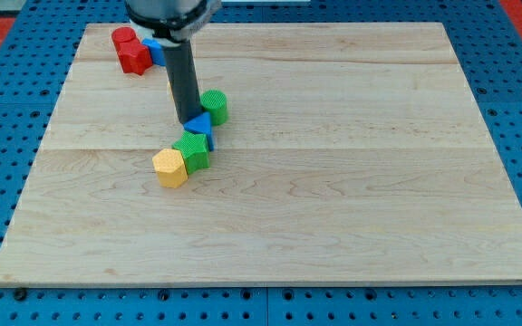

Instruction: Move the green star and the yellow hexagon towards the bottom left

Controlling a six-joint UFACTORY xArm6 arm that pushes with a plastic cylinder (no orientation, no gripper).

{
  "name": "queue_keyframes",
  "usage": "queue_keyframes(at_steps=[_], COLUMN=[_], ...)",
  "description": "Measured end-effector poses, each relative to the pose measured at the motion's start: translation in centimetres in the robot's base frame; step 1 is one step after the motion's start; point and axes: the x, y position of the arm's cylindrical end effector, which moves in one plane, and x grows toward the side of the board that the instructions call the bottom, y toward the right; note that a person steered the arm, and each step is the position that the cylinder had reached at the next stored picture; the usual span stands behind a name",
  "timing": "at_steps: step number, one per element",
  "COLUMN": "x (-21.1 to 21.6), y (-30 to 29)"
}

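The yellow hexagon (pixel 169 167) lies left of the board's middle. The green star (pixel 191 148) touches it on its upper right. A blue triangular block (pixel 199 123) sits just above the star, and a green round block (pixel 215 106) stands above and right of that. My tip (pixel 188 120) is at the upper left edge of the blue block, just above the green star, with the rod rising toward the view's top.
The wooden board (pixel 333 181) lies on a blue perforated table. At the board's top left, two red blocks (pixel 130 50) cluster with another blue block (pixel 155 47), partly hidden behind the rod.
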Motion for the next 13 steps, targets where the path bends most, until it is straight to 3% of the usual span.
queue_keyframes(at_steps=[1, 4, 6, 7, 9, 10, 11, 13], x=[2.5, 3.9, 5.1, 4.8, 2.0, 3.6, 5.6, 8.4], y=[0.5, 6.9, -4.8, -5.9, 2.3, 5.8, 5.4, -1.2])
